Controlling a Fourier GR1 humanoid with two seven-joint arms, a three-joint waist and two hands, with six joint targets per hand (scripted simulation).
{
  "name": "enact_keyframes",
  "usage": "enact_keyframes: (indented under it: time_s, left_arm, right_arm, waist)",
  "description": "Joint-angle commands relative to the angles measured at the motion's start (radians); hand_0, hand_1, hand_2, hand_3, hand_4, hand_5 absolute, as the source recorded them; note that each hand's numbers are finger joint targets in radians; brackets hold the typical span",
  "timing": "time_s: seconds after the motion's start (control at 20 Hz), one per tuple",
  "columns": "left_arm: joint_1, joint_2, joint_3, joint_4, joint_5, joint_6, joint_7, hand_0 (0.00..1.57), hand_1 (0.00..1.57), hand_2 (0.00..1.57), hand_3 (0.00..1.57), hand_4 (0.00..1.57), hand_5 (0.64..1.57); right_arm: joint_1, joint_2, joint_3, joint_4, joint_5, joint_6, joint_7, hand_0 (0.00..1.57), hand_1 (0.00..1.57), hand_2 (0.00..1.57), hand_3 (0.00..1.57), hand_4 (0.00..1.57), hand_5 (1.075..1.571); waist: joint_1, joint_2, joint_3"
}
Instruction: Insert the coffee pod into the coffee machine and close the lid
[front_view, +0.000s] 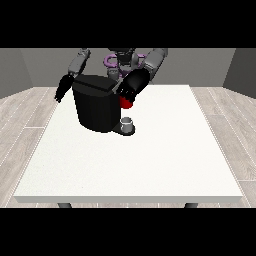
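Coffee pod (127, 103), orientation unclear, under the hand (131, 87) at the view's right.

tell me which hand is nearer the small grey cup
The left, shown at the view's right: it hangs above the cup. The other hand hangs beyond the coffee machine.

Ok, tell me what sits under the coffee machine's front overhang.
A small grey cup stands on the machine's dark base, beside the black coffee machine. Above it a red thing shows below the hand at the view's right. The cup's inside is partly in view.
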Motion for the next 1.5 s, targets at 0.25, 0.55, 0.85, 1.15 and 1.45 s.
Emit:
enact_keyframes:
  time_s: [0.25, 0.55, 0.85, 1.15, 1.45]
  left_arm:
    - [-0.035, 0.069, -0.011, 0.012, -0.048, 0.047, -0.070, 1.00, 1.00, 1.02, 0.72, 0.00, 1.571]
    - [0.007, 0.070, -0.024, 0.027, -0.086, 0.101, -0.069, 0.00, 0.00, 0.67, 0.54, 0.00, 1.571]
    - [-0.020, 0.028, -0.019, 0.014, -0.083, 0.105, -0.039, 0.00, 0.00, 0.53, 0.44, 0.00, 1.571]
    - [0.062, 0.020, -0.031, 0.026, -0.084, 0.071, -0.068, 0.00, 0.00, 0.30, 0.20, 0.00, 1.571]
    - [0.149, -0.092, -0.027, 0.000, -0.045, 0.041, -0.014, 0.00, 0.00, 0.00, 0.00, 0.00, 1.571]
  right_arm:
    - [-0.052, -0.002, 0.015, -0.024, 0.025, -0.013, 0.033, 0.00, 0.00, 0.00, 0.00, 0.19, 1.571]
    - [-0.012, 0.011, 0.043, -0.047, 0.040, -0.010, 0.051, 0.00, 0.00, 0.00, 0.00, 0.21, 1.571]
    - [-0.032, 0.000, 0.010, 0.007, 0.024, -0.008, 0.024, 0.00, 0.00, 0.00, 0.00, 0.00, 1.571]
    - [0.033, -0.014, -0.013, 0.027, 0.011, -0.003, 0.039, 0.00, 0.00, 0.00, 0.00, 0.14, 1.571]
    - [0.126, -0.010, -0.056, 0.100, -0.033, 0.007, -0.031, 0.00, 0.00, 0.00, 0.00, 0.00, 1.571]
  waist:
    - [-0.016, 0.059, -0.0004]
    - [-0.027, 0.029, -0.0007]
    - [-0.007, 0.036, -0.0002]
    - [0.054, -0.059, -0.0005]
    - [0.127, -0.187, -0.0001]
